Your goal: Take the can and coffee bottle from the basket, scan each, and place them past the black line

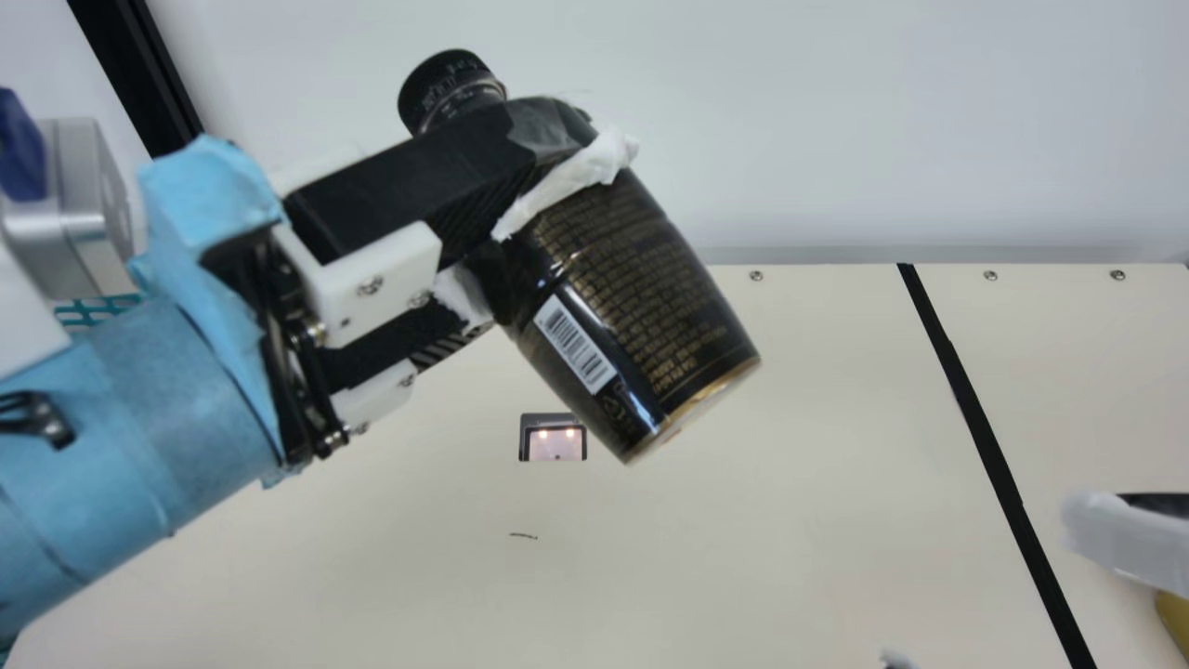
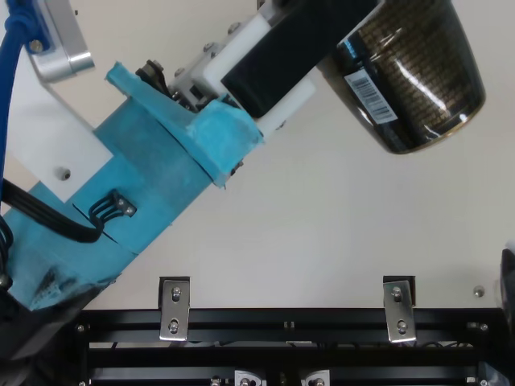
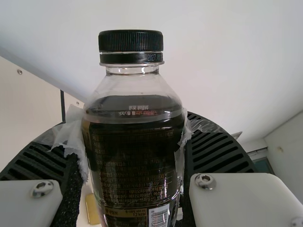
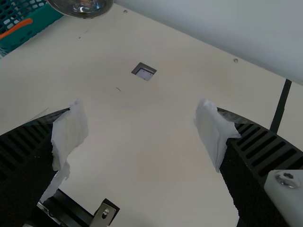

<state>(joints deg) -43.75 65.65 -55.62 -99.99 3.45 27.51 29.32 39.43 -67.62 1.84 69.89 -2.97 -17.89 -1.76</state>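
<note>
Coffee bottle (image 1: 641, 307), one, dark label, black cap (image 1: 452, 91): tilted above the table, base angled down to the right, white barcode facing the neck camera; located left of the black line (image 1: 986, 465). Left gripper (image 1: 534, 232): clamped on the coffee bottle, one finger to either side. Right gripper (image 1: 989, 593): near right, fingers standing apart. Scanner window (image 1: 555, 439): set in the table (image 1: 372, 548), lit, left of the bottle's base in the main view. Basket (image 4: 35, 30): teal mesh, far left. Gold-coloured item (image 1: 1172, 618): right of the line, largely cut off, identity uncertain
</note>
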